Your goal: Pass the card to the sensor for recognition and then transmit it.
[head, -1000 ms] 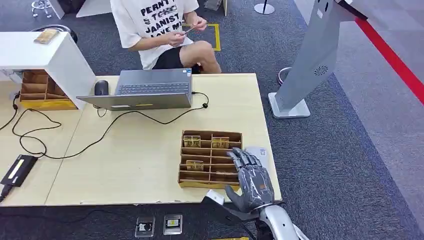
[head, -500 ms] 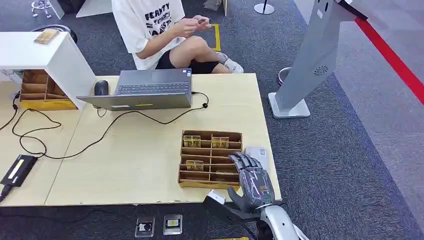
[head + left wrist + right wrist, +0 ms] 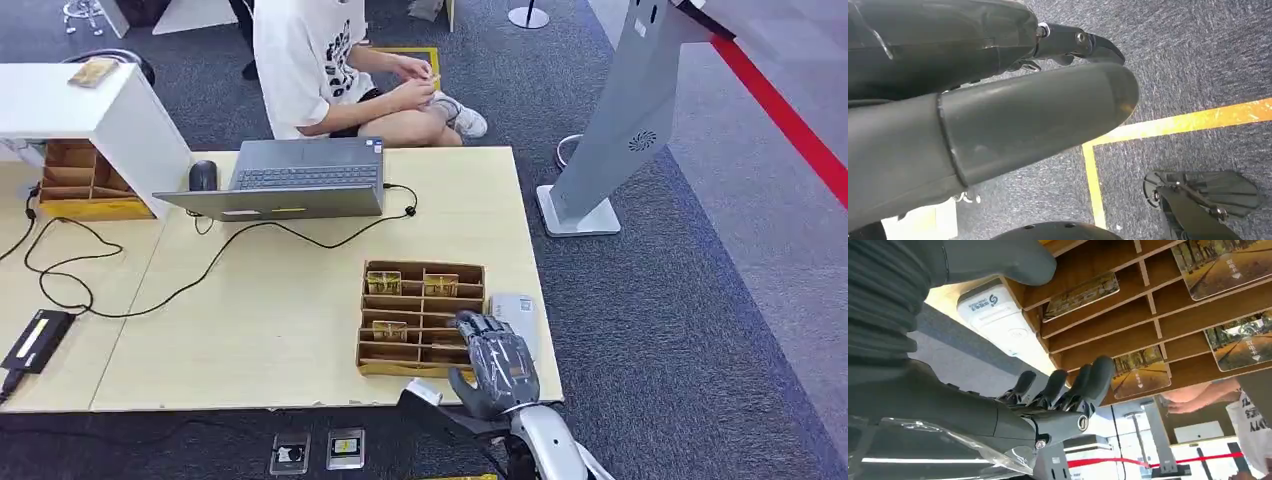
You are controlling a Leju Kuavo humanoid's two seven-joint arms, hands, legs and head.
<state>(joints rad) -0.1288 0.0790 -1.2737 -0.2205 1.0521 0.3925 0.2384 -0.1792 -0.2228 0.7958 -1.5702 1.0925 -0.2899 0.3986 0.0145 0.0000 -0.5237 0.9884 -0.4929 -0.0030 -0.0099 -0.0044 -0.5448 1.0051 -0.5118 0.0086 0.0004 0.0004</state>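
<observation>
Cards (image 3: pixel 390 329) lie slotted beside right hand (image 3: pixel 497 362).

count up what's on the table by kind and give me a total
Slotted wooden trays: 2
Cards in the near tray: 4
Laptop: 1
Mouse: 1
White card sensor: 1
Black box: 1
Total: 10

Right hand (image 3: pixel 498 360): dark grey, segmented fingers (image 3: pixel 1088 382), glossy plates on back with faint pale markings. Thick smooth grey thumb (image 3: pixel 998 257) at 12 o'clock in right wrist view. Ribbed grey cover (image 3: pixel 878 310) at 9 o'clock. Round silver screw (image 3: pixel 1082 423) at knuckle side. Forearm (image 3: pixel 545 445) silver, at 6 o'clock in head view. Left hand (image 3: pixel 998 125): smooth grey thumb, dark fingers, small silver screws.
</observation>
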